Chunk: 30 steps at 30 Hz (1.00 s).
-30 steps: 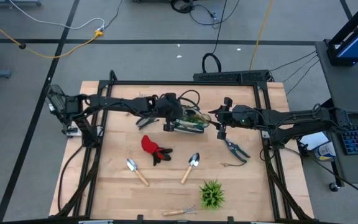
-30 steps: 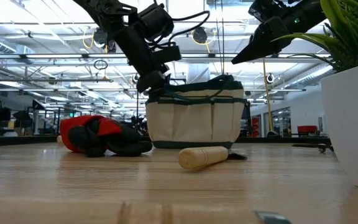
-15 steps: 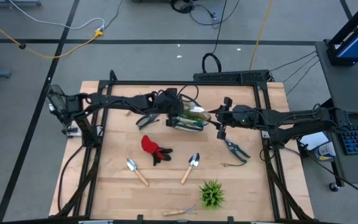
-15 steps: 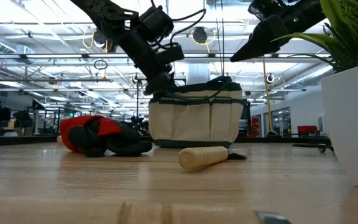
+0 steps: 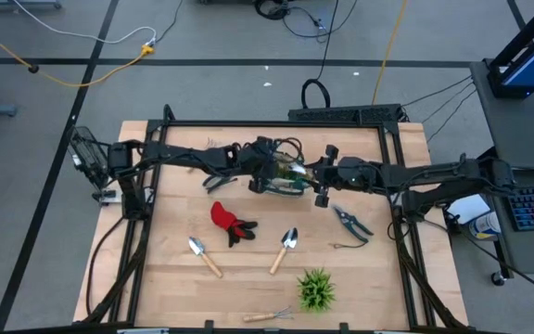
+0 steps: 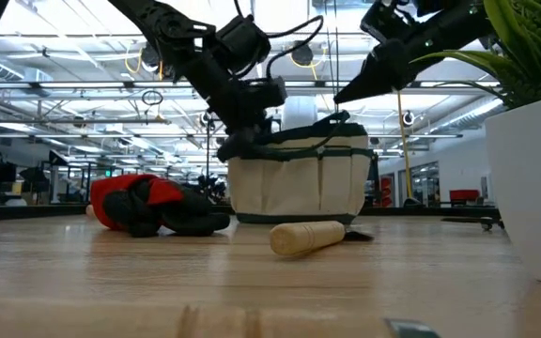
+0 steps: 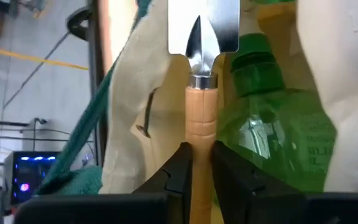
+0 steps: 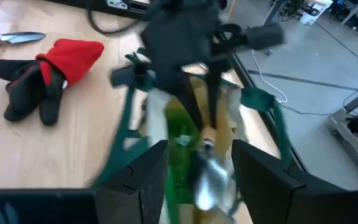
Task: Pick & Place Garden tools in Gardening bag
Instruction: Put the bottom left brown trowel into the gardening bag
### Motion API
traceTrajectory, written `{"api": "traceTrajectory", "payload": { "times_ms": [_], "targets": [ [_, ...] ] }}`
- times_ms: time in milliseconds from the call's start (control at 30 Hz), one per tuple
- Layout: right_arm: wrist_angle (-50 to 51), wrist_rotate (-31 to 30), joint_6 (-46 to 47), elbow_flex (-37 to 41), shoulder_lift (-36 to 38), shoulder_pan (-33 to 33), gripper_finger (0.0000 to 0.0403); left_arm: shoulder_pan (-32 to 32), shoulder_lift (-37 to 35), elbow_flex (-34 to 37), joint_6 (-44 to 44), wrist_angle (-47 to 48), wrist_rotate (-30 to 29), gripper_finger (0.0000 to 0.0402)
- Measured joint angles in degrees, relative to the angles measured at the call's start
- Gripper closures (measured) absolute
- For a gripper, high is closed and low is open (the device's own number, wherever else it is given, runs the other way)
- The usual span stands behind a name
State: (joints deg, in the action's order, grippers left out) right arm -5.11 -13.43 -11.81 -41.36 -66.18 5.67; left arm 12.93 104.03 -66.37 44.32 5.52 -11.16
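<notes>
The left gripper is clamped on the wooden handle of a trowel, its silver blade cut off by the picture's edge, so its tip cannot be seen. Beside it inside the gardening bag sits a green bottle, only partly in view. In the overhead view the bag lies at the table's centre, toward 12 o'clock, and is largely covered by the two arms meeting over it.

The right gripper hangs over the bag's opening with its fingers apart, holding nothing; what looks like the trowel's blade shows between them, though blur makes that uncertain.

Around the bag: a red-and-black glove at 7 o'clock from it, pruning shears at 4 o'clock, two more trowels toward 6 o'clock. A green plant and a small rake lie near the table's front edge. In the low view the plant's white pot blocks the right side.
</notes>
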Motion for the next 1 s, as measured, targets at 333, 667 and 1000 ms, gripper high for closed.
{"api": "traceTrajectory", "payload": {
  "times_ms": [333, 667, 1000],
  "targets": [
    [5.04, 0.03, 3.09, 0.00, 0.03, 5.28, 0.0232, -2.14, -2.06, 0.21, 4.65, -1.75, -11.33, 0.0352],
    [7.04, 7.21, 7.78, 0.00, -0.36, 9.00, 0.0232, -2.14, -3.48, 0.15, 3.71, -1.80, -9.88, 0.0351],
    [3.98, 7.04, 4.78, -0.01, -4.58, 9.03, 0.0242, -2.14, -3.50, 0.13, 2.46, -1.70, -2.92, 0.0351]
  ]
}}
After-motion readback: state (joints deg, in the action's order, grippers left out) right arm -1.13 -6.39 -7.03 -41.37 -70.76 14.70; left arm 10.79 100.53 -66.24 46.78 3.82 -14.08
